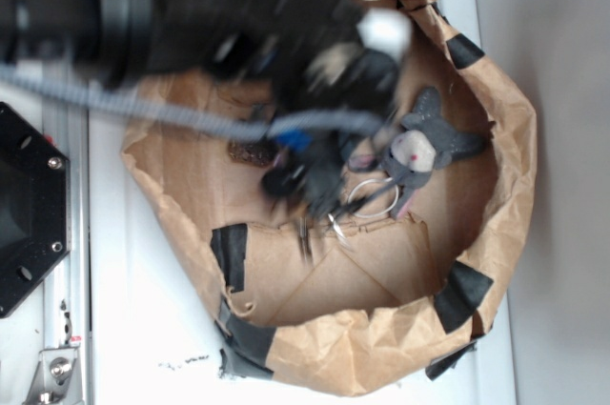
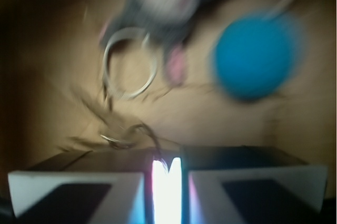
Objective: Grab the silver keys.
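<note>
Hanging low inside a rolled-down brown paper bag (image 1: 505, 138) that lies on the white bench (image 1: 143, 329), the end effector (image 1: 310, 197) is blurred in the exterior view, so its state has to be read from the wrist view. There its two pads (image 2: 231, 182) stand nearly together with only a thin bright slit between them, and something thin seems caught in that slit, though the blur keeps me from saying for certain. The silver keys (image 1: 329, 224) hang off the bag's floor from the tips of the end effector, their rings (image 2: 124, 137) running up towards the slit, which suggests a pinch on the bunch. A thin white ring (image 2: 129, 63) rests just beyond, against the grey plush donkey (image 1: 424, 150). A blue ball (image 2: 255, 55) sits beside the donkey.
</note>
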Controlling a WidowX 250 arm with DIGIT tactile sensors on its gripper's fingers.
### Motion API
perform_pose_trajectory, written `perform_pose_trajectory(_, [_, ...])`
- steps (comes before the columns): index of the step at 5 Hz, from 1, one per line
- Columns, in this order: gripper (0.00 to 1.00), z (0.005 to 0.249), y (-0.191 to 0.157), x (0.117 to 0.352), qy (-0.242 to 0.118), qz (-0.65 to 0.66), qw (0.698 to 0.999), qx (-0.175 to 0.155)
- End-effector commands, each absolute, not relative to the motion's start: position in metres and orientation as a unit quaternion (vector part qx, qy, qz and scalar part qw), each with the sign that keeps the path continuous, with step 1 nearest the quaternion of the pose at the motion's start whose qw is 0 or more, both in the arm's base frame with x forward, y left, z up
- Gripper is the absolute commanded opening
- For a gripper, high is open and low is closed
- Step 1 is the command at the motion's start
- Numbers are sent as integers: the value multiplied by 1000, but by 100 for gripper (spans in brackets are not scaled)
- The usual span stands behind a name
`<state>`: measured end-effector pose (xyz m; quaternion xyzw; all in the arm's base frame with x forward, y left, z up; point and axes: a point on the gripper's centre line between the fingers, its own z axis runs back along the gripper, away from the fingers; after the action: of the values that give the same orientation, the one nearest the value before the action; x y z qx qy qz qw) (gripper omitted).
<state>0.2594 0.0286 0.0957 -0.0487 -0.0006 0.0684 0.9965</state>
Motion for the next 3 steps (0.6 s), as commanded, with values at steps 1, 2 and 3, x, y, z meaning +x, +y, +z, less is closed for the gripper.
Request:
perform_pose_trajectory(1, [0,190,53,282,-33,175,984,11])
perform_pose_trajectory(2, [0,184,35,274,-39,141,989,30])
perform_pose_trajectory(3, [0,184,24,267,-44,131,990,24])
